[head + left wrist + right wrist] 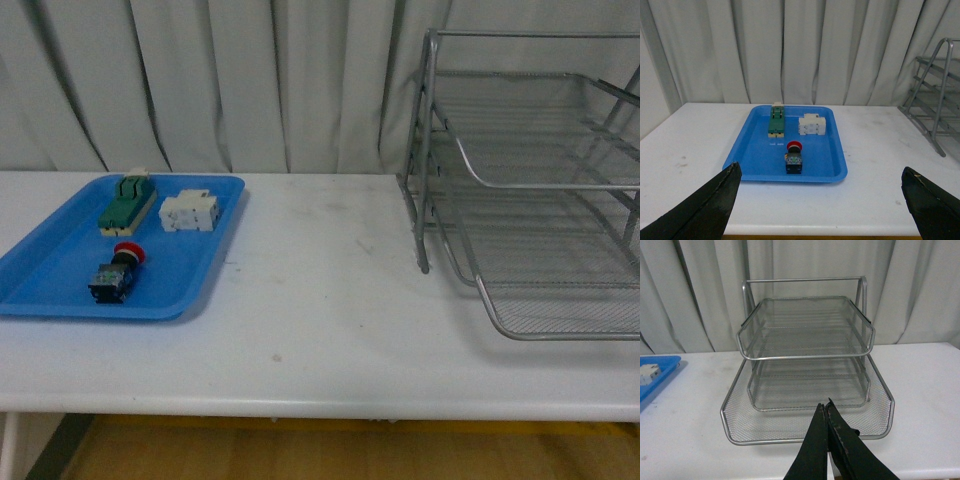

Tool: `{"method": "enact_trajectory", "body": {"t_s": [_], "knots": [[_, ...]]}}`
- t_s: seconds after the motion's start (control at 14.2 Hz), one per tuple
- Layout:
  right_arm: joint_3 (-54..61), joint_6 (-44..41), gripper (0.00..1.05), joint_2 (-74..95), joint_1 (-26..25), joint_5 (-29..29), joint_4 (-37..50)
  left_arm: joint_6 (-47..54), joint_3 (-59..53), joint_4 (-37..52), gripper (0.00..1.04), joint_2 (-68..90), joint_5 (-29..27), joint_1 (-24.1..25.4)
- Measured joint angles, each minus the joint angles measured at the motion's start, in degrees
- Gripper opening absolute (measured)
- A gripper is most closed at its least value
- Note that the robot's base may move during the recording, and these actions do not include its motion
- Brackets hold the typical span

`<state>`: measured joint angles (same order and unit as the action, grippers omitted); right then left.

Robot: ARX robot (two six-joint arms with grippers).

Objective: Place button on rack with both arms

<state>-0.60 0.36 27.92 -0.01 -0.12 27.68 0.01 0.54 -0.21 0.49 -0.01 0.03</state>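
Observation:
The button (117, 271), with a red cap and black body, lies in the blue tray (60, 290) at the table's left; it also shows in the left wrist view (794, 157). The silver wire rack (530, 190) stands at the right and fills the right wrist view (805, 360). My left gripper (820, 185) is open and empty, its black fingers (705, 210) wide apart, well short of the tray. My right gripper (826, 407) is shut and empty, its tips over the front rim of the rack's lowest tray. Neither arm shows in the front view.
A green-and-cream block (127, 200) and a white block (189, 211) lie at the back of the blue tray. The white table (320, 300) runs between tray and rack. Grey curtains hang behind. The table's front edge is close to both grippers.

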Motion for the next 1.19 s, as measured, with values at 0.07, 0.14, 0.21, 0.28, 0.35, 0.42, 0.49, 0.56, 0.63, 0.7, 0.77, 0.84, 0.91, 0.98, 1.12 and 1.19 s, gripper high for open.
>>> {"method": "enact_trajectory", "body": {"t_s": [0.07,0.14,0.21,0.28,0.35,0.42,0.49,0.56,0.63,0.7,0.77,0.84,0.91,0.98,1.12,1.19], "knots": [[0.00,0.00,0.02,-1.79,0.00,0.00,-1.90,0.00,0.00,-0.02,0.98,0.00,0.00,0.00],[0.00,0.00,0.02,-3.61,0.00,0.00,-3.58,0.00,0.00,-0.02,0.98,0.00,0.00,0.00],[0.00,0.00,0.02,-5.77,0.00,0.00,-5.46,0.00,0.00,0.00,0.98,0.00,0.00,0.00],[0.00,0.00,0.02,-7.10,0.00,0.00,-6.67,0.00,0.00,0.00,0.98,0.00,0.00,0.00],[0.00,0.00,0.02,-8.26,0.00,0.00,-7.93,0.00,0.00,0.00,0.98,0.00,0.00,0.00],[0.00,0.00,0.02,-9.35,0.00,0.00,-9.20,0.00,0.00,0.00,0.98,0.00,0.00,0.00],[0.00,0.00,0.02,-10.69,0.00,0.00,-10.34,0.00,0.00,0.00,0.98,0.00,0.00,0.00],[0.00,0.00,0.02,-11.85,0.00,0.00,-11.43,0.00,0.00,0.00,0.98,0.00,0.00,0.00],[0.00,0.00,0.02,-12.81,0.00,0.00,-12.33,0.00,0.00,0.00,0.98,0.00,0.00,0.00],[0.00,0.00,0.02,-13.62,0.00,0.00,-13.27,0.00,0.00,0.00,0.98,0.00,0.00,0.00],[0.00,0.00,0.02,-14.99,0.00,0.00,-14.64,0.00,0.00,0.00,0.98,0.00,0.00,0.00],[0.00,0.00,0.02,-17.66,0.00,0.00,-17.35,0.00,0.00,0.00,0.98,0.00,0.00,0.00],[0.00,0.00,0.02,-18.58,0.00,0.00,-18.56,0.00,0.00,0.00,0.98,0.00,0.00,0.00],[-0.04,-0.02,0.02,-25.51,0.00,0.04,-28.09,0.00,0.00,0.00,0.98,0.00,-0.02,0.00],[-0.04,-0.02,0.02,-27.69,0.00,0.15,-28.30,0.00,0.00,0.00,0.98,0.00,0.00,0.00],[-0.04,-0.13,0.04,-27.74,0.00,0.13,-27.78,0.00,0.00,-0.02,0.98,0.00,0.00,0.00]]}}
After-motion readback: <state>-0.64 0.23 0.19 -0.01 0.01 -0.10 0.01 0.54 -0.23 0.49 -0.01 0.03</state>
